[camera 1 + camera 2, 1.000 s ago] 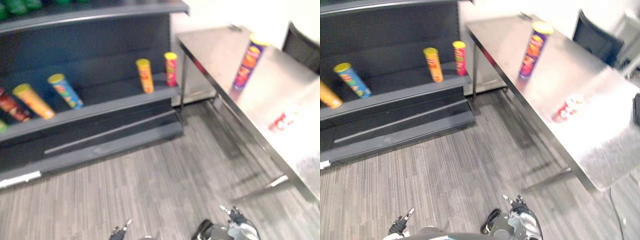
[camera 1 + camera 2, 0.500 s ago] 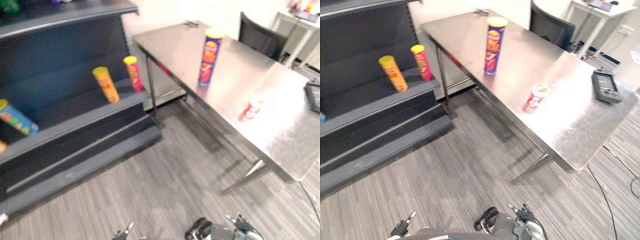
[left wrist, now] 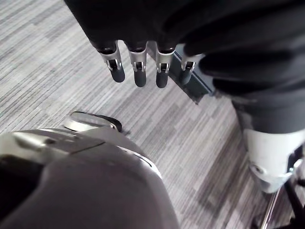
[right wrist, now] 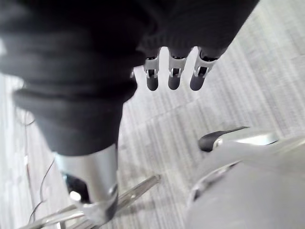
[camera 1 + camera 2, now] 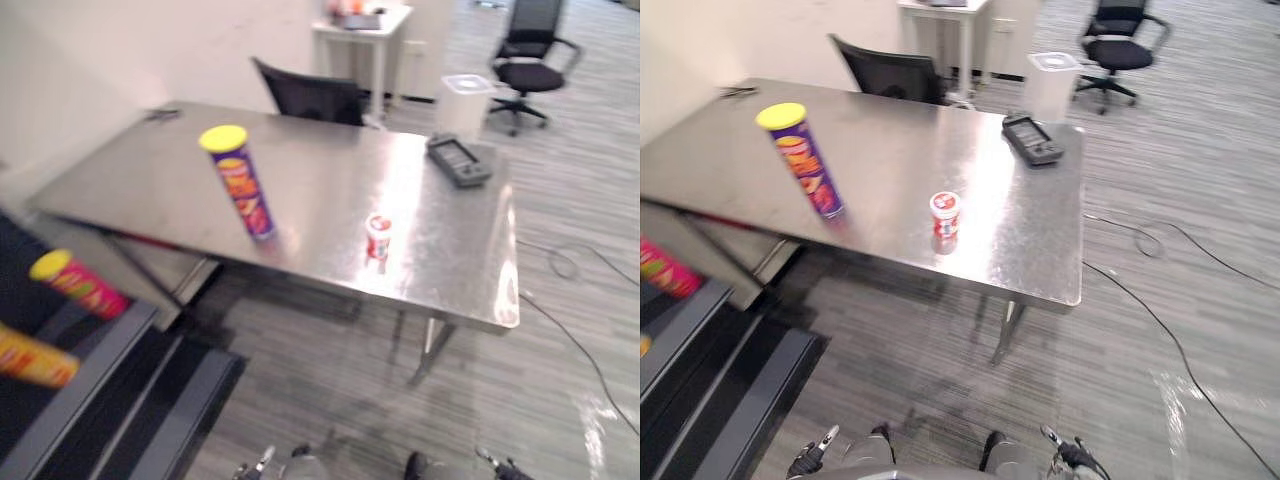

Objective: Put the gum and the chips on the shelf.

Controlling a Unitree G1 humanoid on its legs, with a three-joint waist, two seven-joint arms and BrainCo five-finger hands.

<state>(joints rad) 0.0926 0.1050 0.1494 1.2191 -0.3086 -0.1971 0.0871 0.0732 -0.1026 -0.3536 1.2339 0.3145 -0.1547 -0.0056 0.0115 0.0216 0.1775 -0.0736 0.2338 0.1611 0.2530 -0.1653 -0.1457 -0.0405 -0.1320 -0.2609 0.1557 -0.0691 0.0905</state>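
Note:
A tall purple chips can [image 5: 245, 190] with a yellow lid stands on the steel table [image 5: 330, 180]. A small red and white gum tub [image 5: 378, 238] stands nearer the table's front edge, right of the can. The dark shelf [image 5: 90, 400] is at the lower left, with a red can [image 5: 80, 285] and a yellow can [image 5: 35, 360] on it. My left hand [image 3: 137, 67] hangs low over the floor, fingers straight and holding nothing. My right hand [image 4: 172, 76] hangs the same way, open and empty. Both hands are far from the table.
A black device [image 5: 458, 160] lies at the table's far right. A black chair [image 5: 308, 97] stands behind the table. Farther back are a white bin [image 5: 462, 100], a small white table [image 5: 365, 30] and an office chair [image 5: 530, 60]. Grey floor lies between me and the table.
The camera has swung right: the shelf has slid to the left edge and the table now fills the middle. Both hands still hang low and empty.

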